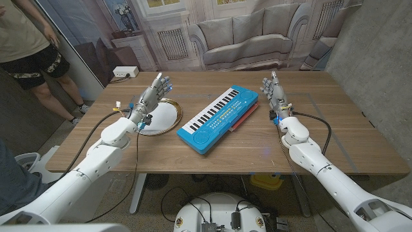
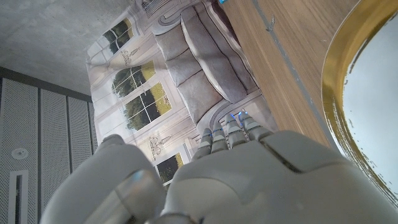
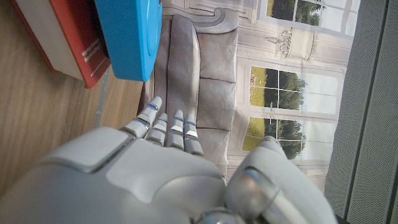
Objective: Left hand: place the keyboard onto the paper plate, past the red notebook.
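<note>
1. Left hand point(image 1: 153, 92): fingers apart, holding nothing, raised over the paper plate point(image 1: 159, 120).
2. Blue toy keyboard point(image 1: 217, 118): just right of it, lying diagonally atop the red notebook point(image 1: 248, 115).

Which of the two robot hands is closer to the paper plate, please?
The left hand: it hovers at the paper plate rim, while the right hand stands beside the blue keyboard, on its right side.

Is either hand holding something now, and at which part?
Nothing is held. The left hand and right hand are both open, apart from the keyboard.
</note>
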